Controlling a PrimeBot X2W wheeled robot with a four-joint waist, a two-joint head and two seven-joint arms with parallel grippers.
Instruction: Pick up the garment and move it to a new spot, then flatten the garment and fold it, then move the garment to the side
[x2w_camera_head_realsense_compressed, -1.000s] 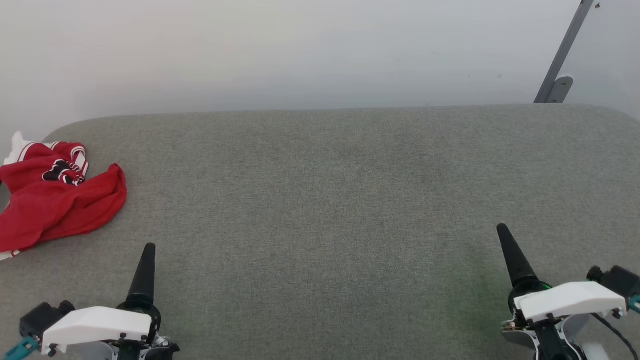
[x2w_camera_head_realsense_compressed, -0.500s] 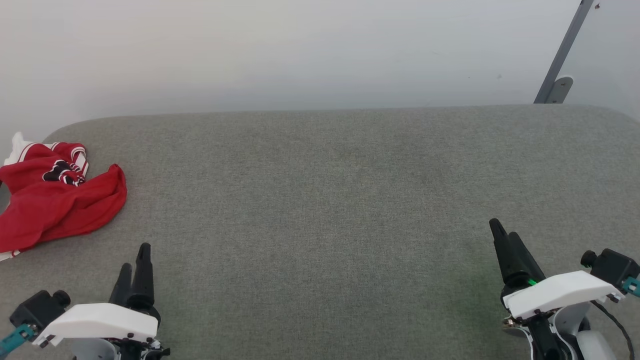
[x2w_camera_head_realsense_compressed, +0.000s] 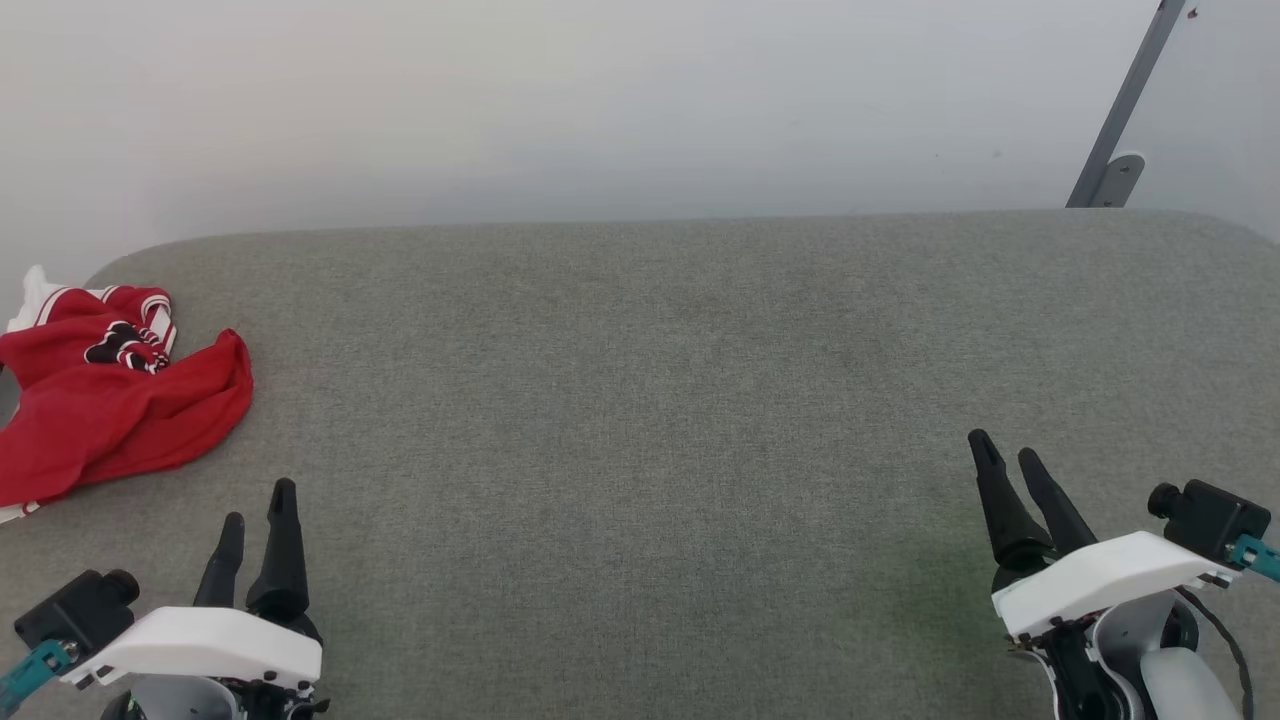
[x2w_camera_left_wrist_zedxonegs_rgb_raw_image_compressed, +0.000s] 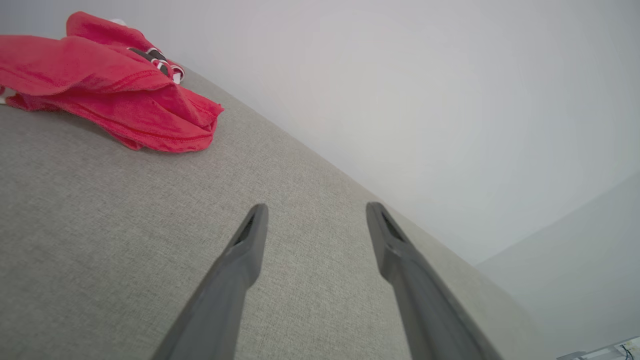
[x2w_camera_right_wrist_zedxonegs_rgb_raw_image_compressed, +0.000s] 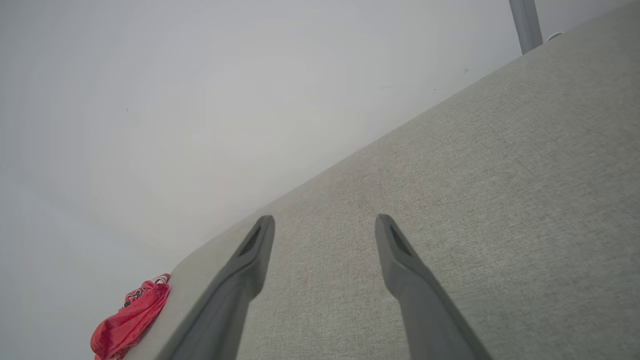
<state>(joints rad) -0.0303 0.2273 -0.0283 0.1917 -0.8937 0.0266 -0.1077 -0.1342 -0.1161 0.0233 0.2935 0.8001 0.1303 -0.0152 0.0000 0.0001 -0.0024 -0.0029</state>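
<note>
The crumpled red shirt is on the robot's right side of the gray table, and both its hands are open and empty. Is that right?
Not quite. The shirt lies on the robot's left side of the table, as the head view shows. The rest holds: it is crumpled, and the left gripper and the right gripper are both open and empty.

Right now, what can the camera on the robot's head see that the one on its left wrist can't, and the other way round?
Head view adds: the right jaws, standing open at the lower right, and a grey metal bracket against the wall. Left wrist view adds: the red garment close enough to make out its stitched hem. Both share: the crumpled garment, lying untouched on the grey padded table, and the left jaws, open and empty.
</note>
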